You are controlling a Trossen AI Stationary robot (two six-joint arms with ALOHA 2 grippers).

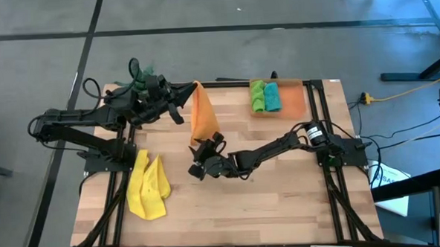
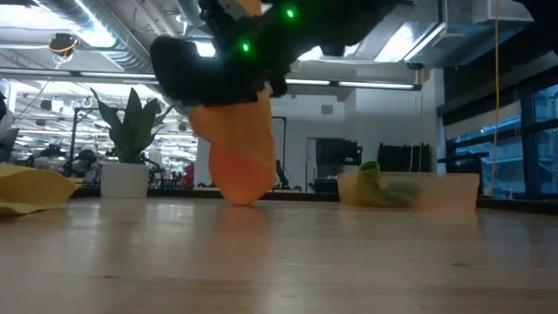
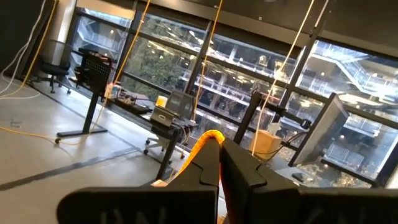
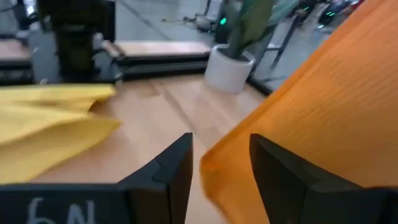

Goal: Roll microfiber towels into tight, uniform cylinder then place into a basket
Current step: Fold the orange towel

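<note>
An orange towel (image 1: 202, 115) hangs from my left gripper (image 1: 189, 90), which is shut on its top corner over the far middle of the table. My right gripper (image 4: 221, 155) is open at the towel's lower end (image 4: 217, 171), one finger on each side of the edge. In the low view the towel's lower end (image 2: 240, 187) hangs close to the tabletop. A yellow towel (image 1: 148, 188) lies crumpled on the table at the near left. The orange basket (image 1: 297, 98) at the far right holds a rolled green towel (image 1: 257, 96) and a rolled teal towel (image 1: 272, 96). My left gripper pinches the orange towel's top corner (image 3: 210, 138) between its two fingers, coming about level from the table's left. The cloth peeks out just past the fingertips, and the towel hangs slack below them. My right gripper: I cannot tell whether its fingers (image 4: 273, 168) touch the towel's lower edge.
A potted green plant (image 1: 139, 71) in a white pot (image 2: 124, 179) stands at the far left corner behind my left arm. Bare wood lies along the table's near side, right of the yellow towel.
</note>
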